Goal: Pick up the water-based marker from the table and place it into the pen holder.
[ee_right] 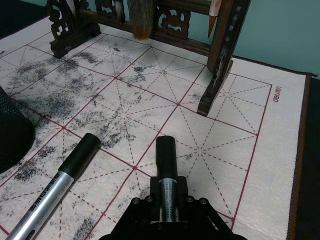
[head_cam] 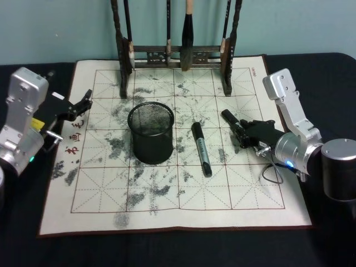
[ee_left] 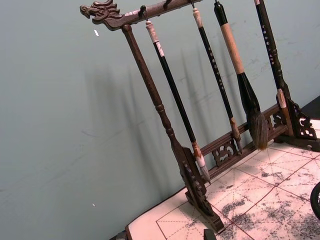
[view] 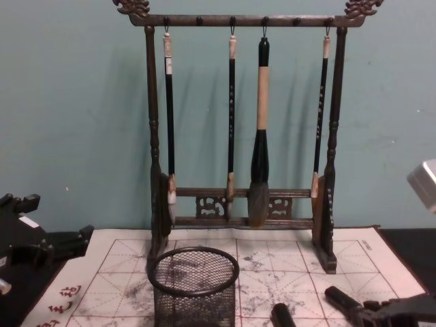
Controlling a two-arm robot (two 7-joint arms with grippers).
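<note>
A water-based marker [head_cam: 231, 119] with a black cap and grey barrel is clamped in my right gripper [head_cam: 243, 132], low over the right side of the white grid mat [head_cam: 250, 194]; its cap [ee_right: 166, 155] points toward the brush rack. A second marker [head_cam: 201, 149] of the same kind lies flat on the mat between that gripper and the pen holder [head_cam: 151, 132]. The pen holder is a black mesh cup, upright at the mat's centre with nothing visible inside. My left gripper [head_cam: 82, 103] hovers open over the mat's left edge, away from both.
A tall carved wooden brush rack [head_cam: 178, 55] with several hanging brushes stands along the mat's far edge, just behind the pen holder. The dark tabletop [head_cam: 167, 250] surrounds the mat. Red characters [head_cam: 75, 136] mark the left border.
</note>
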